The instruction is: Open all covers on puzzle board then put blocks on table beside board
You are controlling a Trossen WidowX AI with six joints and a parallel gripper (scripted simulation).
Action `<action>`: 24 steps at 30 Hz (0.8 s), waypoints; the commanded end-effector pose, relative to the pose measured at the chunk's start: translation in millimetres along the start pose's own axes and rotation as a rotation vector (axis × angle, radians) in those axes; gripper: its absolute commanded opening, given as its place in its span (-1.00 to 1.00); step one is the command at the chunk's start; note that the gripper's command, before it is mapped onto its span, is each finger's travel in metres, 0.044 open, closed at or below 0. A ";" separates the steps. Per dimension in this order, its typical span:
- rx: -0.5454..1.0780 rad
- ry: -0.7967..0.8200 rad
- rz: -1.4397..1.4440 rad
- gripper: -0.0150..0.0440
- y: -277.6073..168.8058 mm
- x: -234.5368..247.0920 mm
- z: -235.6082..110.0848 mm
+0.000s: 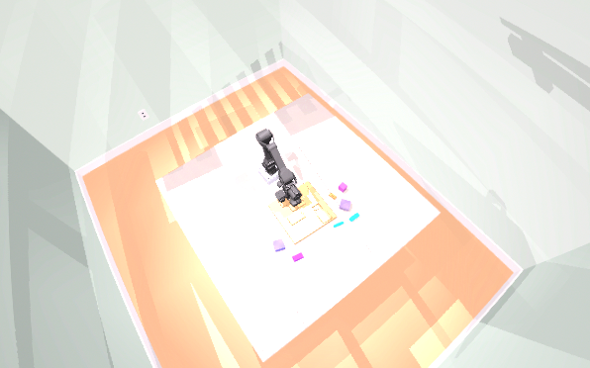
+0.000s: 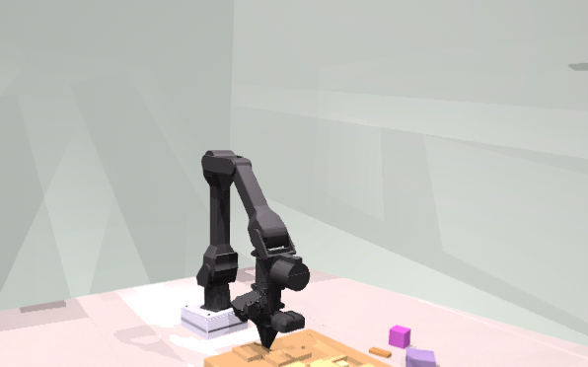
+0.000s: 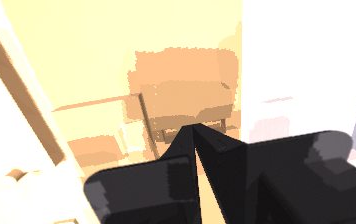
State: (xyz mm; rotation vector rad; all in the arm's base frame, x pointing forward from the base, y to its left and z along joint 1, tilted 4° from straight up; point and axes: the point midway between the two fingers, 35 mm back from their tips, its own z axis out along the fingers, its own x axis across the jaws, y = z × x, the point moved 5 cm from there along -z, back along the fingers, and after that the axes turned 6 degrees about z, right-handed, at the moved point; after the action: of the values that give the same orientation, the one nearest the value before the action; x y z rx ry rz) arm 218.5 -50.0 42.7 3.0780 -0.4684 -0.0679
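Note:
My gripper (image 1: 295,204) (image 2: 268,346) (image 3: 190,126) is shut, its fingertips together with nothing between them, low over the base-side part of the orange puzzle board (image 2: 315,337) (image 3: 79,30). A raised cover (image 2: 252,352) lies beside the fingertips; glare hides which covers are open. Outside the board lie a magenta block (image 1: 343,187) (image 2: 400,336), a purple block (image 1: 345,205) (image 2: 420,357), a small orange piece (image 1: 333,196) (image 2: 380,352) and two cyan pieces (image 1: 339,225) (image 1: 354,217). Another purple block (image 1: 278,245) and a flat magenta block (image 1: 298,257) lie beyond the far edge. Well contents are unclear.
The arm's pale base (image 2: 208,323) stands behind the board. A long raised rail on the board shows at the left of the wrist view. Strong light and shadow patches cross the board and the white table (image 1: 285,302).

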 end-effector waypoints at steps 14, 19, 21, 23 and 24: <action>-0.006 0.004 -0.002 -0.49 17.5 2.8 -0.2; -0.006 0.004 -0.002 -0.49 22.4 3.2 -0.2; -0.007 0.004 -0.002 -0.49 24.4 3.2 -0.2; -0.007 0.004 -0.002 -0.49 26.4 3.3 -0.2; -0.007 0.004 -0.002 -0.49 27.4 3.4 -0.2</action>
State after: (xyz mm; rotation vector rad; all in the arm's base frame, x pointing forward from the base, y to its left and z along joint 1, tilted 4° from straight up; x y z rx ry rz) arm 214.0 -73.1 43.4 3.0766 -0.4681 -0.0663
